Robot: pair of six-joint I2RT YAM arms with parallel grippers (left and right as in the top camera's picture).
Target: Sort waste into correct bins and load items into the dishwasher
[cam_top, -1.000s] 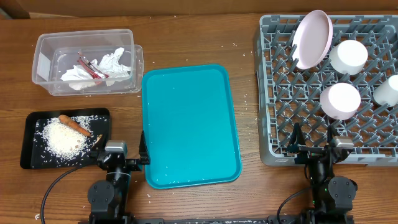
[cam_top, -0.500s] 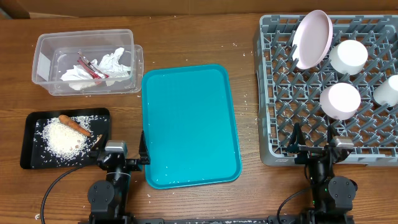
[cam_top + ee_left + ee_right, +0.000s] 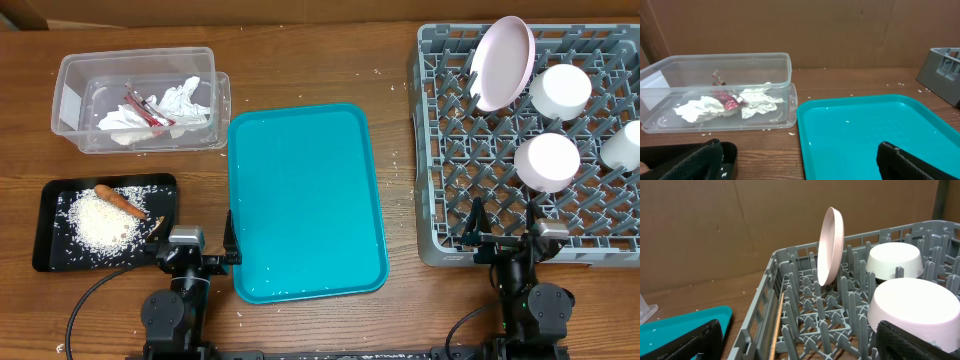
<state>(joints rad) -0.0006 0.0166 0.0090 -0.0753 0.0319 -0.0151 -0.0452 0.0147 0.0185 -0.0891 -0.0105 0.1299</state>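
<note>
Looked done: napkin [image 3: 185, 98] and wrapper [image 3: 140, 106] sat in the clear tub [image 3: 70, 100], rice [image 3: 98, 222] and carrot [image 3: 120, 202] on the black tray [image 3: 45, 250], plate [image 3: 503, 62], cups [image 3: 548, 162], chopstick [image 3: 776, 327] in the rack [image 3: 450, 120], my left gripper [image 3: 802, 155] and right gripper [image 3: 797, 332] both open, empty, so next I'd only check for strays.

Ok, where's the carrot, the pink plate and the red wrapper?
carrot [image 3: 120, 201]: overhead view, middle of its orange body.
pink plate [image 3: 832, 245]: right wrist view, middle of the standing plate.
red wrapper [image 3: 731, 104]: left wrist view, its shiny red middle.
</note>
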